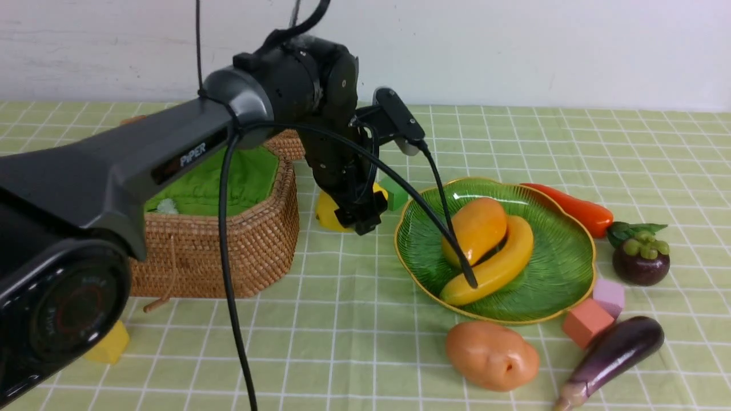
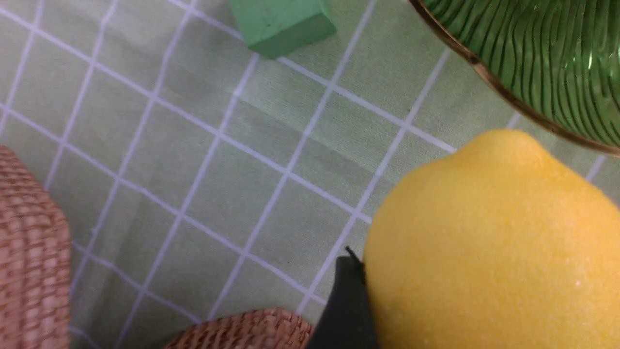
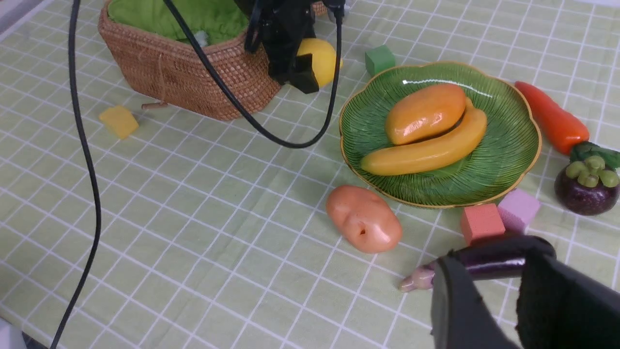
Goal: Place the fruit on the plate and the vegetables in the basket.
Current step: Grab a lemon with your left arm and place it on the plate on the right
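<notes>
basket (image 1: 251, 251) beside left gripper (image 1: 361, 220) | plate (image 1: 559, 274) on its other side, holds banana (image 1: 497, 262) and mango (image 1: 477, 228) | eggplant (image 3: 489, 261) just beyond right gripper (image 3: 501, 291), jaws narrow, nothing between | lemon (image 2: 484, 242) between left jaws, spread wide and clamped on it

Table (image 1: 354, 365) covered by green checked cloth (image 1: 514, 142). On it: basket (image 1: 251, 251) left, plate (image 1: 565, 268) right of centre. Potato (image 1: 491, 355) and eggplant (image 1: 617, 351) in front of plate; orange block (image 1: 585, 322) and pink block (image 1: 610, 295) just beside its near rim. Pepper (image 1: 577, 210) and mangosteen (image 1: 641, 262) on its right. Green block (image 1: 395, 194) behind it, yellow block (image 1: 108, 345) by basket. Lemon (image 1: 326, 214) between basket and plate; contact with cloth unclear.
</notes>
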Available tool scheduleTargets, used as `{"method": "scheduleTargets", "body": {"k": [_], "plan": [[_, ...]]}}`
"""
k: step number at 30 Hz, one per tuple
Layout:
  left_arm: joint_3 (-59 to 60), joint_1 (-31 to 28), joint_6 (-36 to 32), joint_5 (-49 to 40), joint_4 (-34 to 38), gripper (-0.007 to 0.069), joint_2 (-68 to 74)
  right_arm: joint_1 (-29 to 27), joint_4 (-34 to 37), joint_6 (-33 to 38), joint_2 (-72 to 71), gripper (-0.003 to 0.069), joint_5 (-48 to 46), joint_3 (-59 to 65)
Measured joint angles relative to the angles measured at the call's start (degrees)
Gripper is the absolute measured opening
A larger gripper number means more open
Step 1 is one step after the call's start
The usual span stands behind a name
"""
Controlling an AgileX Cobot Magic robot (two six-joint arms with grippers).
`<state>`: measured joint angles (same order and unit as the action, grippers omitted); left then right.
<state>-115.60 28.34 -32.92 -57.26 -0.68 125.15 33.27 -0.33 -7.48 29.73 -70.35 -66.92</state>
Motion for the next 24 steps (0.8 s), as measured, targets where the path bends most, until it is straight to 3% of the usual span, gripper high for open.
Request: {"method": "scheduleTargets", "body": {"k": [12,17,24], "plan": [[0.00,0.44,6.83,-3.00,2.75,0.0586,-5.62,0.00,-2.18,-0.44,0.00,0.0211,0.32,0.00],[0.00,5.16,8.33,-2.12,5.28,0.0586,-6.11,0.00,-9.27,-4.73,0.00,0.0212,0.39,0.00],[0.00,12.53,10.86,7.68,7.02,0.0585,-4.40,0.00,-14.39,-7.73,0.00,0.0213,0.39,0.00]]}}
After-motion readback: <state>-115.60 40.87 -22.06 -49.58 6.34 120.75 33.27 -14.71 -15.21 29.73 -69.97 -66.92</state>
